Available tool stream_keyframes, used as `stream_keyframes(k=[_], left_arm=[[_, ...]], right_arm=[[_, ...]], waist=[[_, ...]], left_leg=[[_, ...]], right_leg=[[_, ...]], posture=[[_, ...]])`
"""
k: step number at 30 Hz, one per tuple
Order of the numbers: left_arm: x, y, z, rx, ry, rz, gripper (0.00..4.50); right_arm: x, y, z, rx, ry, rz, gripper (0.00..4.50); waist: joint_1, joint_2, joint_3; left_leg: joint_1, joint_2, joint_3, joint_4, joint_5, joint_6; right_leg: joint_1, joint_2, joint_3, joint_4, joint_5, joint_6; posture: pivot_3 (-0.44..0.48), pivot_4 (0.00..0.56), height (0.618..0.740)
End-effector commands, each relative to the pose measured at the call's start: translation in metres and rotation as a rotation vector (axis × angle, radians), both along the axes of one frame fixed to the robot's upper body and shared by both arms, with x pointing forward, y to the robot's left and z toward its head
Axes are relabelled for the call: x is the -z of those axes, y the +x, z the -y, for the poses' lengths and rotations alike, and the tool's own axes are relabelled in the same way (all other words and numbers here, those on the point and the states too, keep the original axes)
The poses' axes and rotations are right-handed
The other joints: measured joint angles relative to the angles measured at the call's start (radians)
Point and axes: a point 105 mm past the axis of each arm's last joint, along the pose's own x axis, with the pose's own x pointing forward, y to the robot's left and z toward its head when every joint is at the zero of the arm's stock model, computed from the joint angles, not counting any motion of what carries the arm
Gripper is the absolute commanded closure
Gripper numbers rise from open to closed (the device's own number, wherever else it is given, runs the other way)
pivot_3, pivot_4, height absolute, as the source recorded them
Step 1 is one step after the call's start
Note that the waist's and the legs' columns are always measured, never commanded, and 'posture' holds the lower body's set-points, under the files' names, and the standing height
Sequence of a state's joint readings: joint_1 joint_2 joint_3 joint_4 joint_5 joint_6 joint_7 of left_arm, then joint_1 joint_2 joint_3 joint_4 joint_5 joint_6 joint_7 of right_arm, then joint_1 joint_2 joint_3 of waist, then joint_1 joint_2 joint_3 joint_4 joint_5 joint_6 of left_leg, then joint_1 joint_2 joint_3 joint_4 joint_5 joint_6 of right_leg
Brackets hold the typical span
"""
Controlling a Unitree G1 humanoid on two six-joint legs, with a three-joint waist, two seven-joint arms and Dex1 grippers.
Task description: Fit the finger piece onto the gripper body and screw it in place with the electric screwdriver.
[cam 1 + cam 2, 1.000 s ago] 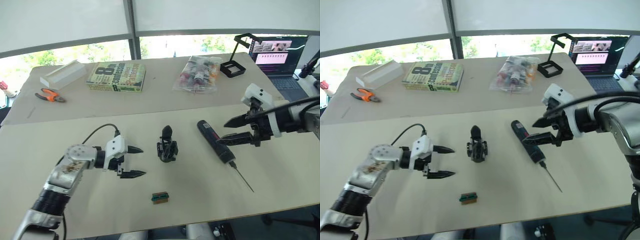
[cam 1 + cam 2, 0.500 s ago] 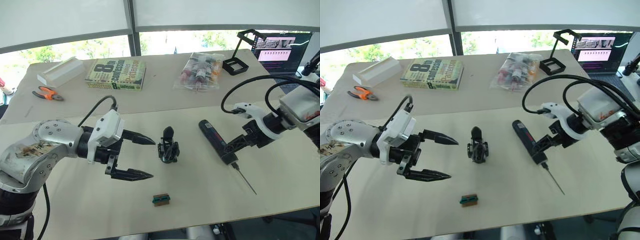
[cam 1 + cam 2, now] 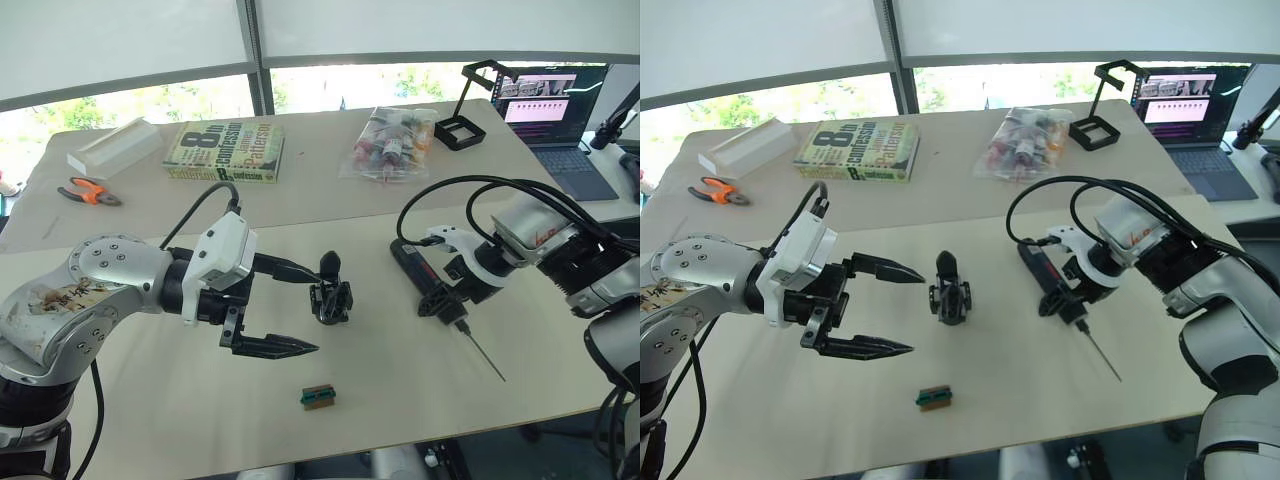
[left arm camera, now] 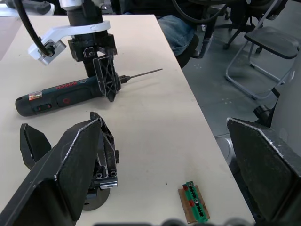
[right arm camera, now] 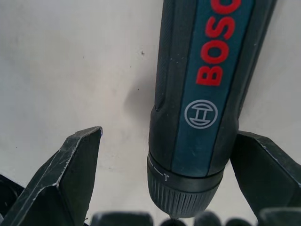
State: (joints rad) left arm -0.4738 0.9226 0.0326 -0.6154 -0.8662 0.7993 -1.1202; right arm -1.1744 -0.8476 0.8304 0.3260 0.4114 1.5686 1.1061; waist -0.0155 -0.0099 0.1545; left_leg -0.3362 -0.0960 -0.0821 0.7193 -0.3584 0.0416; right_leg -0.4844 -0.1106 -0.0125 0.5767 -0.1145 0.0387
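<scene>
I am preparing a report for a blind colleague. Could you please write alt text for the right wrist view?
The right gripper is open, its two black fingers either side of the chuck end of the Bosch electric screwdriver, which lies on the pale table.

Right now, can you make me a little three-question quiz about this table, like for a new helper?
1. True or false: the right pincer straddles the screwdriver with its fingers open.
2. Which lies nearest the table's front edge?
A. book
B. green block
C. pliers
3. Fill in: the left pincer is open beside the ____ body.

Key: 1 true; 2 B; 3 gripper
</scene>
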Motion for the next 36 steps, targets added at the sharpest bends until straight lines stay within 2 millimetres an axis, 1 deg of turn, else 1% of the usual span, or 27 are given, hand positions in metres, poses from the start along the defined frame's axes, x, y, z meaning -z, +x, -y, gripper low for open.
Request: stream_keyframes(k=[1,3,4,6,7,10,13,17,18,20,21,23,24,25,27,28,30,36], left_arm=[[-0.007,-0.003,0.003,0.013,-0.004,0.045,0.0],[-0.008,-0.002,0.003,0.01,-0.005,0.05,0.0],[-0.008,-0.002,0.003,0.009,-0.005,0.051,0.0],[-0.008,-0.001,0.002,0.009,-0.004,0.051,0.0],[-0.008,-0.001,0.002,0.01,-0.003,0.051,0.0],[-0.008,-0.001,0.003,0.017,-0.004,0.053,0.0],[-0.009,-0.001,0.006,0.028,-0.015,0.058,0.0],[-0.011,0.0,0.007,0.032,-0.019,0.063,0.0],[-0.011,0.0,0.007,0.033,-0.018,0.064,0.0],[-0.011,0.0,0.007,0.033,-0.016,0.064,0.0],[-0.011,0.0,0.006,0.033,-0.015,0.065,0.0],[-0.012,0.0,0.006,0.031,-0.015,0.066,0.0],[-0.011,0.0,0.006,0.031,-0.014,0.066,0.0],[-0.011,0.0,0.006,0.03,-0.013,0.067,0.0],[-0.011,0.0,0.006,0.029,-0.011,0.068,0.0],[-0.011,0.0,0.006,0.029,-0.01,0.069,0.0],[-0.011,0.0,0.006,0.028,-0.01,0.069,0.0],[-0.011,0.001,0.005,0.022,-0.008,0.074,0.0]], right_arm=[[0.005,0.007,-0.001,-0.053,-0.019,0.043,0.79],[0.006,0.009,0.003,-0.085,-0.027,0.06,1.54],[0.004,0.01,0.006,-0.102,-0.029,0.075,1.85],[-0.004,0.014,0.011,-0.191,-0.039,0.127,2.53],[-0.007,0.015,0.014,-0.242,-0.048,0.15,2.6],[-0.013,0.02,0.022,-0.376,-0.083,0.203,2.6],[-0.009,0.019,0.03,-0.409,-0.108,0.191,2.6],[-0.002,0.016,0.033,-0.425,-0.104,0.169,2.6],[-0.005,0.013,0.022,-0.434,-0.093,0.157,2.6],[-0.011,0.007,0.002,-0.462,-0.08,0.147,1.56],[-0.012,0.006,-0.002,-0.467,-0.084,0.149,1.27],[-0.012,0.006,-0.001,-0.47,-0.097,0.158,0.57],[-0.011,0.007,-0.001,-0.468,-0.102,0.16,0.34],[-0.006,0.01,0.01,-0.459,-0.111,0.161,0.07],[0.003,0.013,0.028,-0.453,-0.133,0.159,0.07],[0.007,0.014,0.033,-0.455,-0.142,0.157,0.07],[0.01,0.015,0.035,-0.467,-0.152,0.153,0.07],[0.016,0.016,0.031,-0.463,-0.142,0.136,0.07]], waist=[[-0.005,0.0,0.0],[-0.005,0.0,0.0],[-0.005,0.0,0.0],[-0.005,0.0,0.0],[-0.005,0.0,0.0],[-0.005,0.0,0.001],[-0.004,0.0,0.001],[-0.002,0.0,0.001],[-0.001,0.0,0.001],[0.0,0.0,0.001],[-0.003,0.0,0.001],[-0.004,0.0,0.001],[-0.002,0.0,0.001],[-0.001,0.0,0.001],[0.005,0.0,0.001],[0.007,0.0,0.001],[0.005,0.0,0.0],[0.004,-0.001,0.0]], left_leg=[[0.0,0.0,0.001,0.001,0.0,0.0],[0.001,0.0,0.002,0.003,0.0,0.0],[0.002,0.0,0.002,0.004,0.0,0.0],[0.002,0.0,0.002,0.004,0.0,-0.001],[0.002,0.0,0.002,0.004,0.0,-0.001],[0.001,0.0,0.003,0.003,0.001,-0.001],[-0.001,0.0,0.004,0.003,0.001,-0.001],[-0.001,0.001,0.004,0.002,0.0,-0.001],[-0.001,0.001,0.004,0.002,0.0,-0.001],[-0.002,0.0,0.004,0.003,0.001,-0.001],[-0.002,0.0,0.004,0.003,0.0,-0.001],[-0.001,0.001,0.005,0.003,0.0,-0.001],[-0.001,0.001,0.005,0.003,0.001,-0.002],[-0.001,0.001,0.005,0.003,0.001,-0.002],[-0.001,0.001,0.005,0.004,0.001,-0.002],[-0.001,0.001,0.005,0.004,0.001,-0.002],[0.0,0.001,0.004,0.006,0.001,-0.002],[0.003,0.001,0.004,0.008,0.0,-0.001]], right_leg=[[0.001,0.0,0.0,0.0,0.001,0.0],[0.001,0.0,0.001,0.0,0.001,0.0],[0.002,0.0,0.001,0.0,0.001,0.0],[0.002,0.0,0.001,0.0,0.001,0.0],[0.002,0.001,0.001,0.001,0.001,0.0],[-0.001,0.0,0.001,0.001,0.001,0.0],[-0.005,0.0,0.001,0.001,0.001,0.0],[-0.005,0.0,0.0,0.001,0.001,0.0],[-0.005,0.0,0.0,0.001,0.001,0.0],[-0.005,-0.001,0.001,0.001,0.001,0.0],[-0.005,-0.001,0.001,0.001,0.001,0.0],[-0.005,0.0,0.001,0.001,0.002,-0.001],[-0.005,0.0,0.001,0.001,0.002,-0.001],[-0.005,0.0,0.001,0.001,0.002,-0.002],[-0.005,0.0,0.001,0.001,0.002,-0.002],[-0.004,0.0,0.0,0.001,0.002,-0.002],[-0.001,0.0,0.0,0.001,0.002,-0.001],[0.005,0.0,0.0,0.001,0.003,-0.001]], posture=[[0.0,0.15,0.738],[0.0,0.15,0.738],[0.0,0.15,0.738],[0.0,0.15,0.738],[0.0,0.15,0.738],[0.0,0.15,0.738],[0.0,0.15,0.738],[0.0,0.15,0.738],[0.0,0.15,0.738],[0.0,0.15,0.738],[0.0,0.15,0.738],[0.0,0.15,0.738],[0.0,0.15,0.738],[0.0,0.15,0.738],[0.0,0.15,0.738],[0.0,0.15,0.738],[0.0,0.15,0.738],[0.0,0.15,0.738]])
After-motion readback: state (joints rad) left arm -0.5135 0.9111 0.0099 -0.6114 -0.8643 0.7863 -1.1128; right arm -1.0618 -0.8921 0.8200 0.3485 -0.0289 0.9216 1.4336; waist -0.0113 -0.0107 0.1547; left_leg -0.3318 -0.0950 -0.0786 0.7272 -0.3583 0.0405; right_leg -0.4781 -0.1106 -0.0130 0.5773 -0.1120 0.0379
